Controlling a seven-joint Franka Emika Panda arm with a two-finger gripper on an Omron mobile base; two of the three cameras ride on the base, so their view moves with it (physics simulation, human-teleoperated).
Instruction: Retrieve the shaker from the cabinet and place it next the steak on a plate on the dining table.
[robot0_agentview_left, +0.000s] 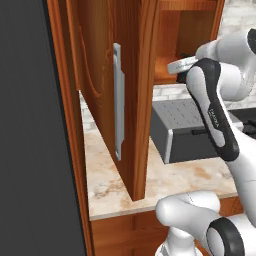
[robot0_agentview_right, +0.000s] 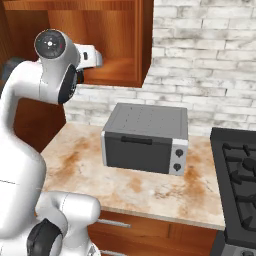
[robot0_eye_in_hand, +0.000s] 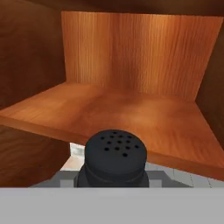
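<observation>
One round black perforated shaker (robot0_eye_in_hand: 114, 158) at claw, grip unclear, smooth wooden cabinet (robot0_eye_in_hand: 131, 109) shelf

Open cabinet (robot0_agentview_left: 107, 95) door left, toaster oven (robot0_agentview_right: 146, 137) below, bare shelf ahead.

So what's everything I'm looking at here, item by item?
cabinet: one, reddish-brown wood, on the wall above the counter, door swung open.
bar handle: one, silver, vertical on the open door.
shelf: one, reddish-brown, inside the cabinet, seen from the hand view.
shaker: one, black with a holed top, close at the bottom of the hand view, just outside the shelf edge.
toaster oven: one, grey with two knobs, on the counter.
counter: one, beige marble-look.
brick wall: one, whitish, behind the counter.
stove: one, black, right of the counter.
dark panel: one, dark grey, far left.
arm: one, white with dark joints, reaching towards the cabinet.
</observation>
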